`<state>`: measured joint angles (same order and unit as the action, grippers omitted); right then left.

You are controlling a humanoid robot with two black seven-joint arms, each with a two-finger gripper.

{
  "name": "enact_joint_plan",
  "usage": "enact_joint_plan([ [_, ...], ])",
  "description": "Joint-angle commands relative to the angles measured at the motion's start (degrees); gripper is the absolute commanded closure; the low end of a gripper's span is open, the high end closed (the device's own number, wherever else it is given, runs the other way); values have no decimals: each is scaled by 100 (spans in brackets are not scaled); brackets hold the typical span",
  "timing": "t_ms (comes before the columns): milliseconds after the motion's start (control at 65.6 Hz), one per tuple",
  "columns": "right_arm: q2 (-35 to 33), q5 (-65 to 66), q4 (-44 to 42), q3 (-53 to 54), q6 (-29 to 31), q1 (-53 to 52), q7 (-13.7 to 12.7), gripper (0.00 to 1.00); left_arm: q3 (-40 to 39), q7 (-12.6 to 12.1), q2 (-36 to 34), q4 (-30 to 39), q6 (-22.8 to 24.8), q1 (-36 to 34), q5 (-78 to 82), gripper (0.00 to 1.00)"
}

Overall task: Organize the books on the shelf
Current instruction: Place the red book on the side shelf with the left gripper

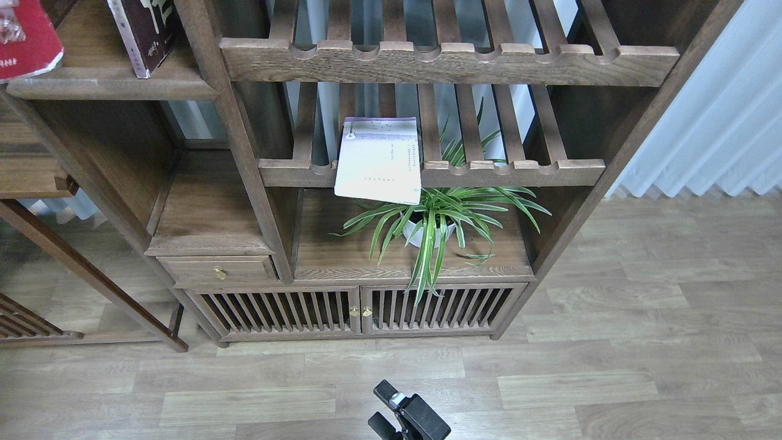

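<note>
The dark maroon book (146, 30) with white characters stands on the solid dark-brown shelf (116, 82) at the top left. A corner of the red book (24, 40) shows at the top-left edge, over the shelf's left end; I cannot tell whether it rests on the board. My left gripper is out of view. The pale white-lavender book (379, 160) lies on the lower slatted rack, overhanging its front rail. My right gripper (382, 404) is low at the bottom centre over the floor, open and empty, far from all the books.
Two slatted racks with notched rails (449, 61) fill the cabinet's middle. A potted spider plant (431, 223) stands under the pale book. A drawer (220, 269) and slatted doors (360, 308) are below. A white curtain (721, 122) hangs at the right.
</note>
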<state>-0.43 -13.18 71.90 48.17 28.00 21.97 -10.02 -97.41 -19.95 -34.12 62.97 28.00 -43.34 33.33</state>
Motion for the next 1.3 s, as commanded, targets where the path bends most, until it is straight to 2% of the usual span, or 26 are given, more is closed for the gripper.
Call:
enact_joint_plan([
  [0, -1, 0, -1, 0, 0, 9, 0, 1, 530, 9, -174, -373, 0, -579, 7, 93],
  [152, -1, 0, -1, -9, 0, 9, 0, 1, 1303, 18, -288, -1014, 0, -1290, 7, 93],
  [549, -10, 9, 8, -18, 0, 18, 0, 1, 2595, -17, -174, -2579, 0, -2785, 7, 92],
  [793, -10, 17, 8, -27, 0, 18, 0, 1, 3131, -35, 178, -3177, 0, -3348, -11, 91],
  [1067, -36, 52, 26, -27, 0, 44, 0, 1, 3431, -35, 424, -3476, 0, -3357, -72, 88],
  [1144, -36, 52, 26, -27, 0, 44, 0, 1, 3439, -35, 450, -3529, 0, -3339, -81, 82],
  [1220, -36, 52, 26, -27, 0, 44, 0, 1, 3439, -8, 459, -3538, 0, -3322, -81, 70],
  [1235, -36, 52, 26, -27, 0, 44, 0, 1, 3439, 35, 459, -3503, 0, -3313, -81, 59],
  [1281, -36, 52, 26, -27, 0, 44, 0, 1, 3448, 62, 450, -3476, 0, -3304, -81, 52],
])
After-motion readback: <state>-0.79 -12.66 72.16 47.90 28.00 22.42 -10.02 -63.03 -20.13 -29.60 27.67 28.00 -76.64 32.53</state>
